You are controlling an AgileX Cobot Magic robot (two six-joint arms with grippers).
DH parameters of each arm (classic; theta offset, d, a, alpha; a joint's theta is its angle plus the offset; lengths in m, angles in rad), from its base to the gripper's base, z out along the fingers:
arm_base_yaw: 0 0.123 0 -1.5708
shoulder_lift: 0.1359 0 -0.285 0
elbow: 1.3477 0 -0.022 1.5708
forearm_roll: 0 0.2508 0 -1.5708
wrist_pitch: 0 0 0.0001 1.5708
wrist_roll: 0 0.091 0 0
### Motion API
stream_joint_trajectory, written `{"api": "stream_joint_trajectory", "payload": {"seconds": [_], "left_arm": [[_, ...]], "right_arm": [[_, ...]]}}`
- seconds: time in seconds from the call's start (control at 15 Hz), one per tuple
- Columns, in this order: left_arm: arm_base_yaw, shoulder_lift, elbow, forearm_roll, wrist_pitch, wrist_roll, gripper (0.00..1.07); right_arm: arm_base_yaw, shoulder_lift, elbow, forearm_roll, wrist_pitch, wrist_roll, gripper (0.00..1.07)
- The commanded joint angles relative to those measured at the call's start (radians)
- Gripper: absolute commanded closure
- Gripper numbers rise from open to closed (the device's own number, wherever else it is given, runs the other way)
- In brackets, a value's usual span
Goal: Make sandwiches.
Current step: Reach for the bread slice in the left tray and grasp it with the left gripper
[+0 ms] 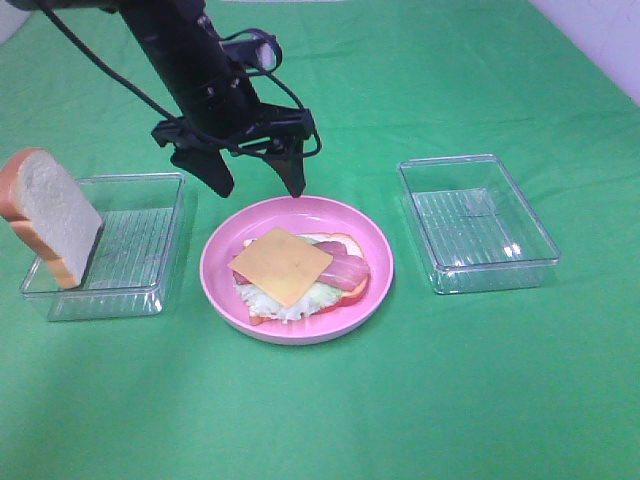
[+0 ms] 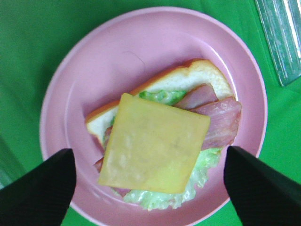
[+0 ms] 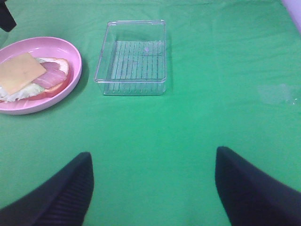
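— Green cloth [image 1: 320, 420] all across, seen from high up. On it?
— Pink plate [image 1: 215, 275] mid-table, open stack on it: bread [image 1: 345, 243] at the base, lettuce [image 1: 275, 305], ham [image 1: 345, 268], cheese [image 1: 282, 265] on top. Clear tray [image 1: 150, 290] left of the plate, second bread slice [image 1: 50, 215] leaning up on its near-left corner. Another tray [image 1: 478, 222] right of the plate.
— Left gripper [image 1: 258, 185]?
— Above the plate's far rim, jaws wide, holding nothing.
— And from the left wrist?
— Straight down on the plate [image 2: 141, 42]. Cheese [image 2: 153, 143] tilted across the stack, ham [image 2: 221, 120] and lettuce [image 2: 160, 197] poking out past its edges, bread [image 2: 188, 77] under all. Left gripper [image 2: 150, 186] with a dark finger [image 2: 37, 193] at either side, well clear of the cheese.
— From the right wrist?
— Cloth [image 3: 188, 136] mostly. Tray [image 3: 134, 59] ahead, plate [image 3: 70, 77] with cheese [image 3: 19, 71] off to one side. Right gripper [image 3: 153, 190] spread wide over bare cloth, nothing between the fingers [image 3: 56, 195].
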Motion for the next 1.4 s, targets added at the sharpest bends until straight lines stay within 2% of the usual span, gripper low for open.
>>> {"api": "stream_joint_trajectory", "payload": {"seconds": [0.07,0.13,0.27,0.47,0.53,0.73,0.93,1.0,1.2,1.4], "left_arm": [[-0.001,-0.020,-0.038,0.064,0.063,-0.069,0.25],[-0.001,-0.023,-0.100,0.151,0.150,-0.135,0.25],[0.006,-0.028,-0.154,0.244,0.212,-0.137,0.25],[0.038,-0.056,-0.152,0.254,0.212,-0.137,0.25],[0.073,-0.079,-0.141,0.253,0.212,-0.137,0.25],[0.173,-0.166,-0.062,0.257,0.212,-0.137,0.25],[0.273,-0.297,0.082,0.282,0.212,-0.138,0.25],[0.311,-0.339,0.140,0.289,0.212,-0.154,0.25],[0.356,-0.356,0.225,0.310,0.209,-0.155,0.25],[0.356,-0.342,0.292,0.324,0.129,-0.162,0.25]], "right_arm": [[-0.006,-0.012,0.002,0.000,-0.013,0.003,0.38],[-0.006,-0.012,0.002,0.000,-0.013,0.003,0.38],[-0.006,-0.012,0.002,0.000,-0.013,0.003,0.38],[-0.006,-0.012,0.002,0.001,-0.013,0.003,0.38],[-0.006,-0.012,0.002,0.002,-0.013,0.003,0.38],[-0.006,-0.012,0.002,0.002,-0.013,0.003,0.38],[-0.006,-0.012,0.002,0.002,-0.013,0.003,0.38],[-0.006,-0.012,0.002,0.002,-0.013,0.003,0.38],[-0.006,-0.012,0.002,0.002,-0.013,0.003,0.38],[-0.006,-0.012,0.002,0.002,-0.013,0.003,0.38]]}}
